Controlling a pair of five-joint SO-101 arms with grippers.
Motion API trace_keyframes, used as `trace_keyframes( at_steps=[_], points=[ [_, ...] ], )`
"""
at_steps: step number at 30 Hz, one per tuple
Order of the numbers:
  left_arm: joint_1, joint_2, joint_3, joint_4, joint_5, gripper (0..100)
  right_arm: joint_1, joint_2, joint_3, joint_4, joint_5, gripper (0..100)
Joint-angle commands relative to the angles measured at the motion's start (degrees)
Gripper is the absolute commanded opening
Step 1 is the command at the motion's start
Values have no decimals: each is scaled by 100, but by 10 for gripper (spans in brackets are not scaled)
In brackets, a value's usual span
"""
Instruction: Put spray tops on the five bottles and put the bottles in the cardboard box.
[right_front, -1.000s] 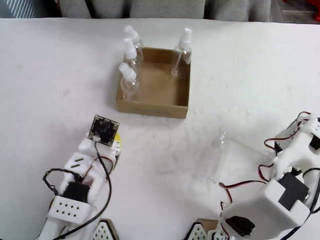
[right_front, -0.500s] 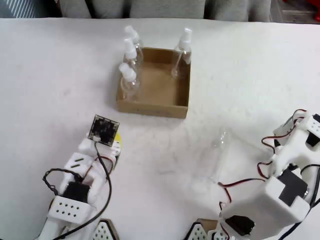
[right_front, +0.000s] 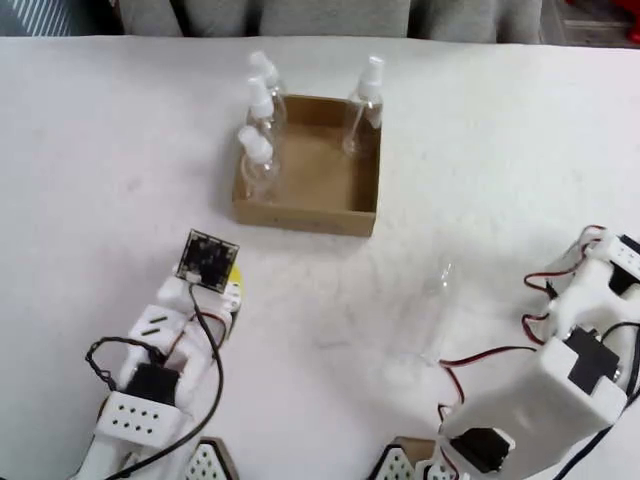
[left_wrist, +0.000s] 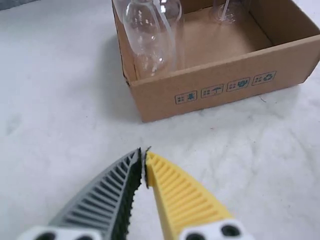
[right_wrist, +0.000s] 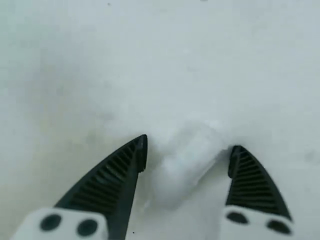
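The cardboard box (right_front: 360, 215) sits at the table's far middle. Three clear bottles with white spray tops (right_front: 256, 150) line one side of it, and one more (right_front: 365, 95) stands in the opposite far corner. A clear bottle without a top (right_front: 428, 318) is on the table between the box and the right arm (right_front: 585, 320). My right gripper (right_wrist: 189, 147) is open low over the table, and a white spray top (right_wrist: 187, 160) lies between its black fingers. My left gripper (left_wrist: 144, 155) is shut and empty, a short way in front of the box (left_wrist: 220, 87).
The left arm (right_front: 160, 370) rests at the near left with its wrist camera board (right_front: 206, 258) facing up. The white tabletop (right_front: 120, 150) stretches wide on both sides of the box. Red wires loop off the right arm.
The right arm has shifted slightly toward the near right edge and dipped lower. The left arm, box and bottles have not moved.
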Motion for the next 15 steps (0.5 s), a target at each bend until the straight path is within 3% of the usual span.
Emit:
trace_keyframes(
  at_steps=[1,3,15],
  points=[
    [-31,-119,-18,-105,-44,24,-48,-418,-202,-198,501,2],
    [-31,-119,-18,-105,-44,24,-48,-664,-202,48,615,43],
    [-31,-119,-18,-105,-44,24,-171,-2431,-202,215,659,16]
  ],
)
